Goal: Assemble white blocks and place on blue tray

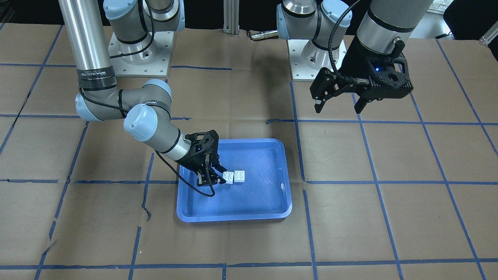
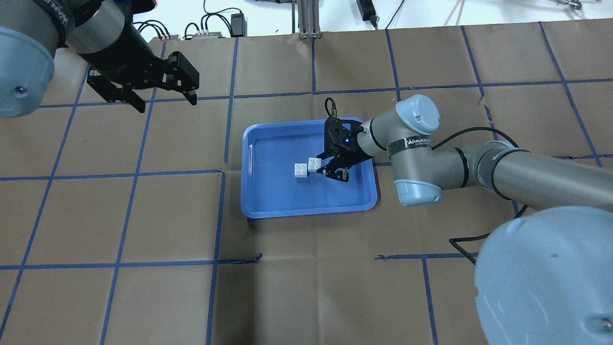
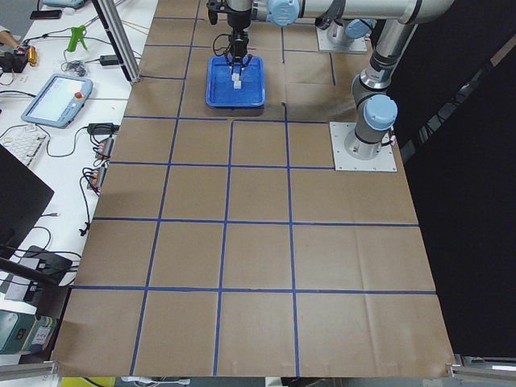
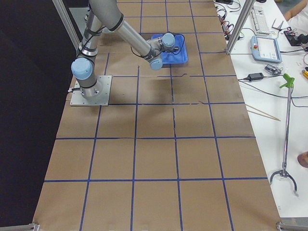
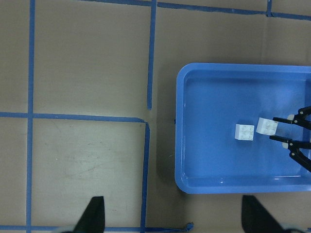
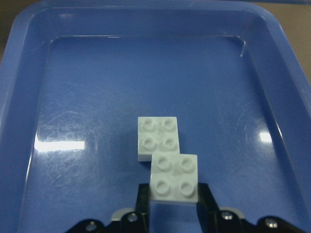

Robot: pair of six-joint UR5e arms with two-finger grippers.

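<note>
The blue tray [image 1: 233, 216] lies mid-table; it also shows in the overhead view [image 2: 306, 211]. Two white blocks are inside it. My right gripper [image 1: 221, 177] reaches low into the tray and is shut on one white block [image 6: 174, 177], which shows overhead too [image 2: 314, 164]. The other white block [image 6: 157, 137] lies flat on the tray floor just beyond it [image 2: 300, 170]. In the right wrist view the held block's corner overlaps it. My left gripper [image 2: 167, 104] is open and empty, raised well off to the tray's side.
Brown paper with blue tape lines [image 2: 225, 143] covers the table. The arm bases [image 1: 140, 54] stand at the robot's edge. Cables, a tablet and tools lie on the side bench [image 3: 56, 97].
</note>
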